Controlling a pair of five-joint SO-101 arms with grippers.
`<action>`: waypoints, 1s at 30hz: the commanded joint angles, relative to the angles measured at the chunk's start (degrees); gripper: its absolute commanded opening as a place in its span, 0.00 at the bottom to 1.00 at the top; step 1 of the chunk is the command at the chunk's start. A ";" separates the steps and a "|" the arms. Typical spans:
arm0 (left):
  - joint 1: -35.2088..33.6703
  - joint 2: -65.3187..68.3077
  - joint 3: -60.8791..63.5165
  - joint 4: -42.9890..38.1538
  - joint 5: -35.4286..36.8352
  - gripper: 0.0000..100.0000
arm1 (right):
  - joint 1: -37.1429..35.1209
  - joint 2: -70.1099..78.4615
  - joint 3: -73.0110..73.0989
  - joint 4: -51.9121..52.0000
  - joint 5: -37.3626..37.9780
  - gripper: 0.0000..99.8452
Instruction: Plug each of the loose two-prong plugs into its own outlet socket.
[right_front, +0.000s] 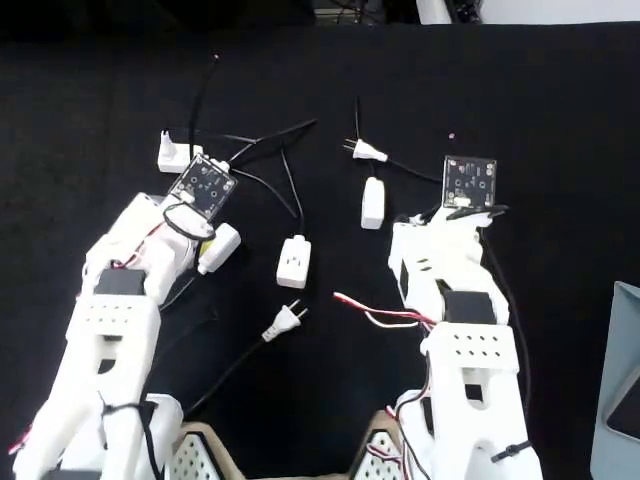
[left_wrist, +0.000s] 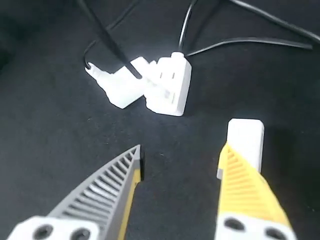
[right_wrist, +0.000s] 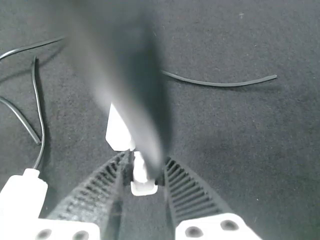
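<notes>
the left jaws stand open over the black desk (right_front: 560, 90), grey finger (left_wrist: 112, 180) and yellow finger (left_wrist: 247, 190) well apart with nothing between them. ahead of their tips a white plug (left_wrist: 117, 92) on a black cord lies touching a white socket block (left_wrist: 169, 87); whether its prongs are seated i cannot tell. a second white block (left_wrist: 246, 137) sits right at the tip of the yellow finger.

the right jaws are closed on nothing, the two dark fingers above a small white piece on the desk, and a blurred black cord (right_wrist: 132, 85) runs up past the camera. just beyond those tips lies a white piece (right_wrist: 116, 134), half hidden by the cord and too unclear to name.

on the desk between the two pairs of jaws sits a flat white socket (right_front: 292, 262), with a loose white two-prong plug (right_front: 286, 319) near it, on the side toward the arm bases, prongs free. nearer the right jaws, a loose white two-prong plug (right_front: 368, 152) and a long white socket (right_front: 372, 203) lie close together but not joined.
</notes>
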 joint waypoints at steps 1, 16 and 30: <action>-0.40 8.70 -3.74 -4.13 0.62 0.24 | -0.79 -0.57 -0.48 -1.23 -0.44 0.01; 7.08 15.30 -3.74 -0.26 2.73 0.25 | -0.79 -0.57 -0.40 -1.23 -0.44 0.01; 7.52 -8.79 9.45 -0.09 3.16 0.25 | -0.88 -0.57 -0.40 -1.14 -0.35 0.01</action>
